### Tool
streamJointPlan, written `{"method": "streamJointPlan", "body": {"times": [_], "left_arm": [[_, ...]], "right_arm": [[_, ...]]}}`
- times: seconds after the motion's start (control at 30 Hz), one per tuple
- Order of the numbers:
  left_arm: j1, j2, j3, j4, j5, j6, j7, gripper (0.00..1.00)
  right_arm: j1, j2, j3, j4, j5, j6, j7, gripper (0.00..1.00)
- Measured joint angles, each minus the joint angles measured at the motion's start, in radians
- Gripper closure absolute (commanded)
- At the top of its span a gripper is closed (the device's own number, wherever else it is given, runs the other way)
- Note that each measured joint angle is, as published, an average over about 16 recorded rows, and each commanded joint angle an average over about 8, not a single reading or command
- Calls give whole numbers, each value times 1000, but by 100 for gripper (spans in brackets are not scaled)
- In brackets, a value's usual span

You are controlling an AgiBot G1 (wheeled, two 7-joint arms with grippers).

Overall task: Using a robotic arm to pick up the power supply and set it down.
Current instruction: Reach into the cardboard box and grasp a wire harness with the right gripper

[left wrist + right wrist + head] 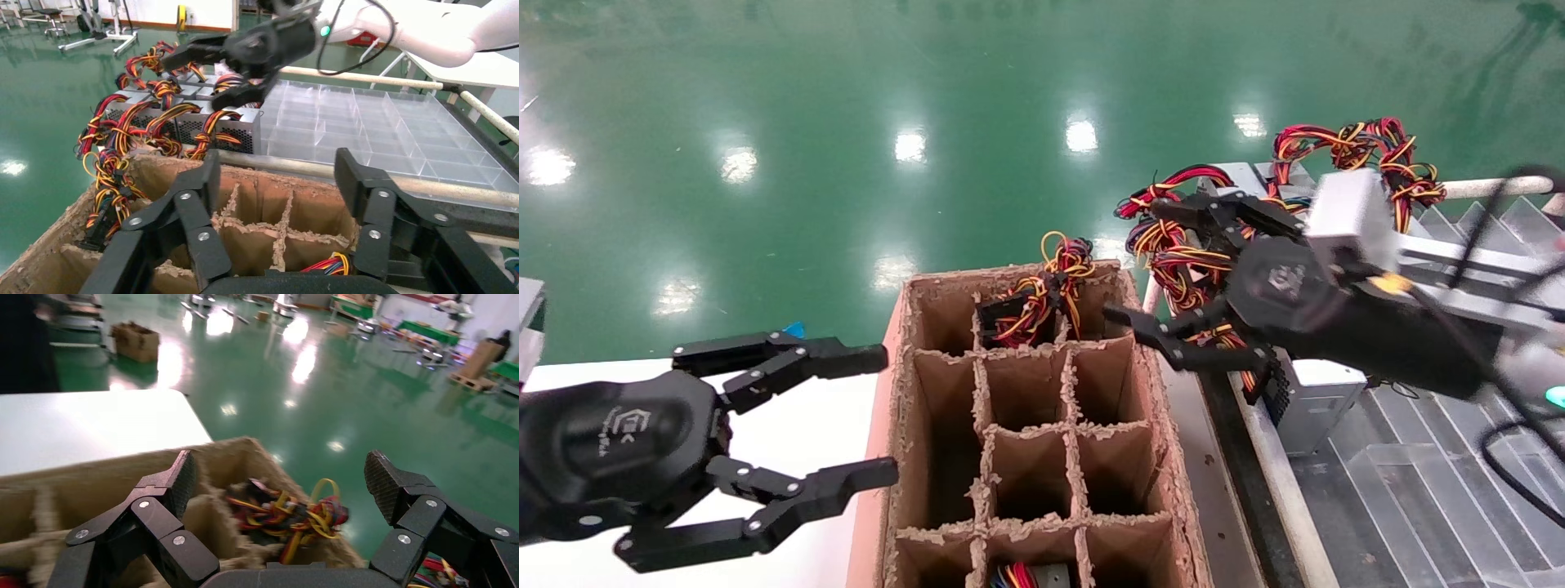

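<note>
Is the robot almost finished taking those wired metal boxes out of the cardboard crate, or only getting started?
Almost finished, it seems. Wire bundles show in two cells of the cardboard crate: a far one and a near one; the rest look empty. The right gripper hangs open, holding nothing, above the gap between the crate and the power supplies beside it. The left gripper sits open, idle.

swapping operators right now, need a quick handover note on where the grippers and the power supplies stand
Right gripper: open, empty, above the gap between the cardboard divider box and the power supplies on the rack to the robot's right.
Left gripper: open, empty, parked at the box's left side over the white table.
Box: one far-row cell holds a wire bundle; a near cell shows another unit. The other cells in view look empty.
Done: most cells emptied.
Left: grasp a supply from the box and set it down, probably on the rack.
</note>
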Motion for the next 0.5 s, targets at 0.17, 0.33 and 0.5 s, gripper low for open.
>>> {"method": "streamJointPlan", "body": {"times": [0.17,0.33,0.5], "left_arm": [[0,0,0,0,0,0,0,100],[0,0,0,0,0,0,0,100],[0,0,0,0,0,0,0,100]], "right_arm": [[71,-87,-34,-148,-70,35,-71,0],[142,-168,-63,-309,-117,41,-145,3],[206,-238,-82,-469,-144,37,-221,39]]}}
